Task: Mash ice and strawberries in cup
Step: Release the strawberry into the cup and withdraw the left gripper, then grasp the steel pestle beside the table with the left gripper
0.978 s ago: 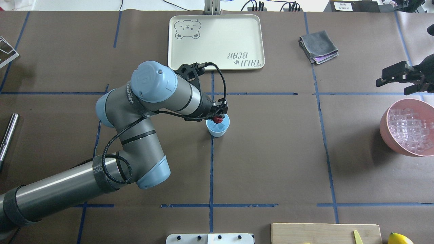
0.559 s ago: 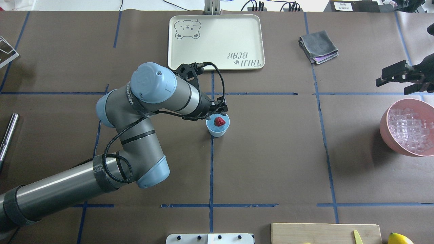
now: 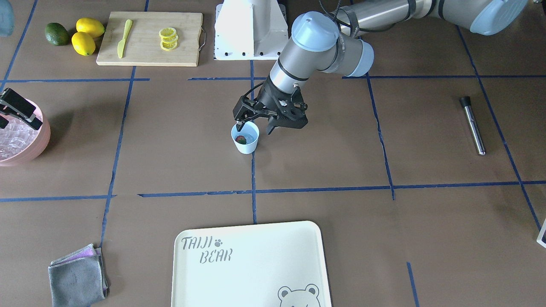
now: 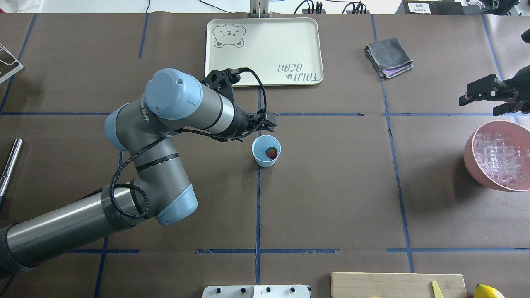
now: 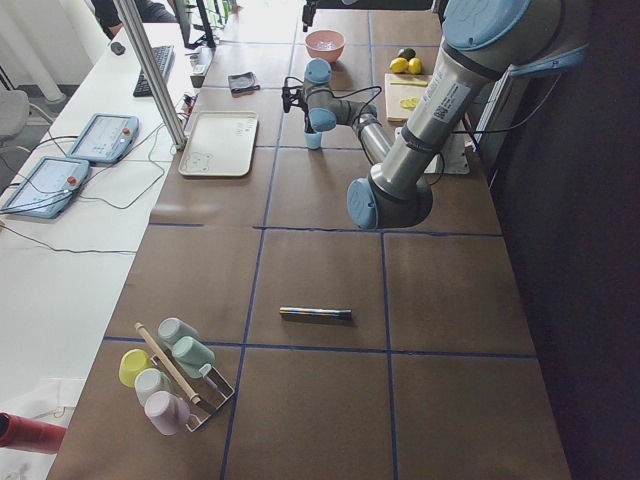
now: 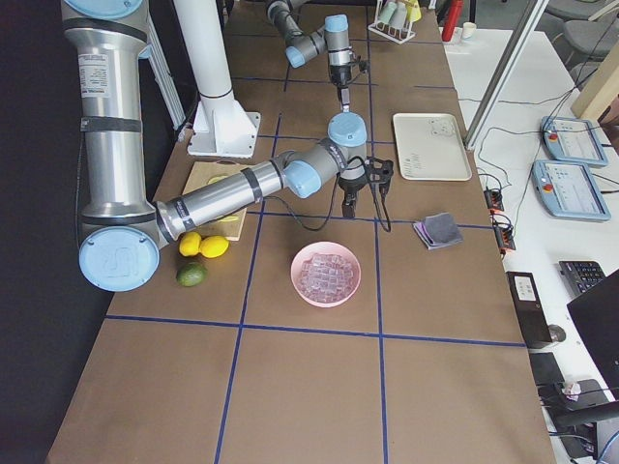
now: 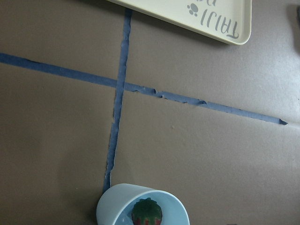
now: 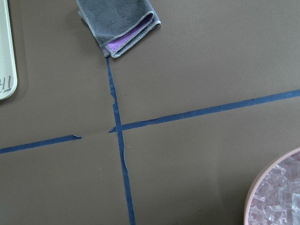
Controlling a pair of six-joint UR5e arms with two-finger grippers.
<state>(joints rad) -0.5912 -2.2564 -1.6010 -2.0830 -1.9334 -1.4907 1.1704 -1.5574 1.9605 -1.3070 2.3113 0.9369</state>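
Observation:
The small light-blue cup [image 4: 260, 157] stands upright at the table's middle; it also shows in the front view [image 3: 246, 147] and the left wrist view [image 7: 110, 208]. One red strawberry [image 4: 271, 152] [image 3: 241, 139] [image 7: 146, 212] lies inside it. My left gripper [image 4: 265, 123] [image 3: 255, 125] is open and empty, above the cup's far rim. The ice [image 4: 499, 157] [image 8: 279, 204] fills the pink bowl [image 4: 470, 159] at the far right. My right gripper [image 4: 482, 102] hangs open beyond the bowl, holding nothing.
A cream tray [image 4: 265, 25] lies beyond the cup. A folded grey cloth [image 4: 389, 56] is at the back right. A metal rod [image 4: 10, 165] lies at the far left. A cutting board [image 3: 149, 49] with lemon slices, a knife and lemons [image 3: 87, 36] sits by the robot base.
My left gripper opened and let the strawberry drop into the cup. It then drew back from over the cup, toward the tray and the left.

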